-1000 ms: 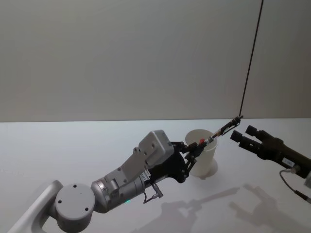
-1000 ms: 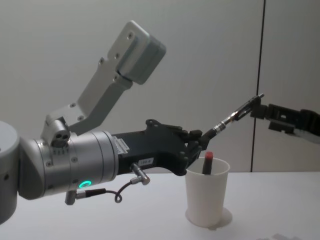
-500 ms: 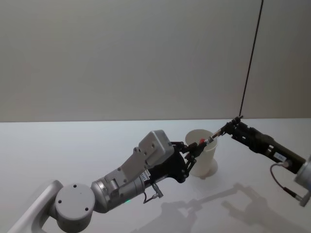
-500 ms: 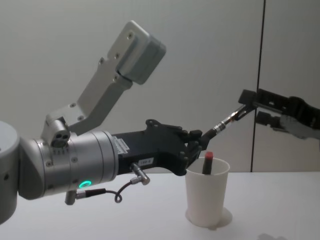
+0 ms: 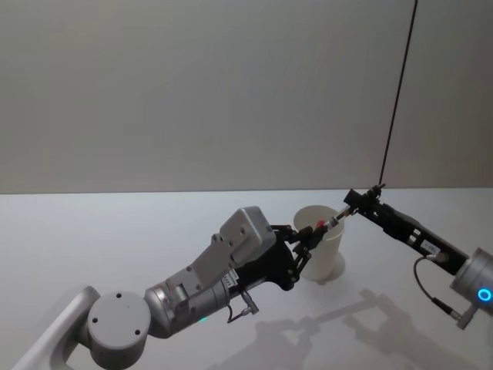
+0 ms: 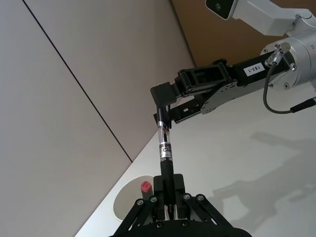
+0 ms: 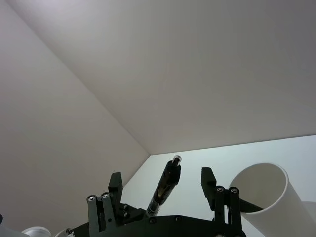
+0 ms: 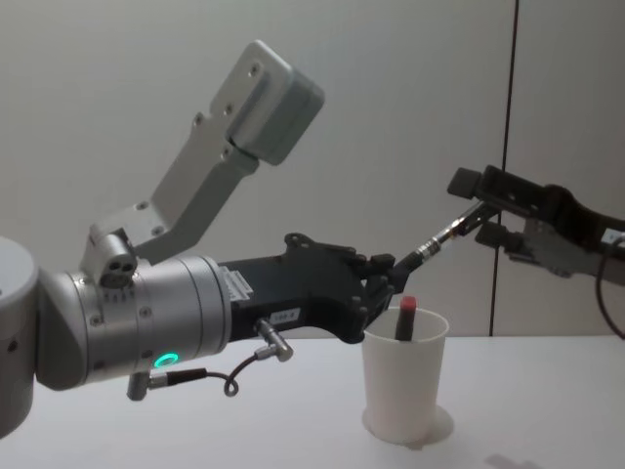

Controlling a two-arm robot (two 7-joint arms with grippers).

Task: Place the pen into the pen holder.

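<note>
The pen (image 8: 444, 234) is hanging in the air above the pen holder (image 8: 403, 381), its long axis slanting: the lower end is pointing down toward the robot's left, the upper end is rising up and away to the right. The left gripper (image 8: 391, 277) is reaching in from the left just above the cup's rim, its fingers (image 6: 174, 186) pinching tight on the pen's lower end. The right gripper (image 8: 483, 215) is coming in from the right at the pen's upper end, its fingers (image 7: 208, 178) standing apart, one on each side of the shaft; from the right wrist view there is a gap between them and the pen, so they are not gripping it.

The pen holder is standing upright on the white counter (image 5: 115, 231), just under the left gripper's fingertips. Inside it, a dark marker with a red cap (image 8: 405, 318) is leaning, its cap poking just over the rim. The pen itself is wholly outside the cup, its low end near the rim on the robot's side.

Behind everything, a plain wall with a dark vertical seam (image 5: 397, 100) is running down to the counter's back edge
</note>
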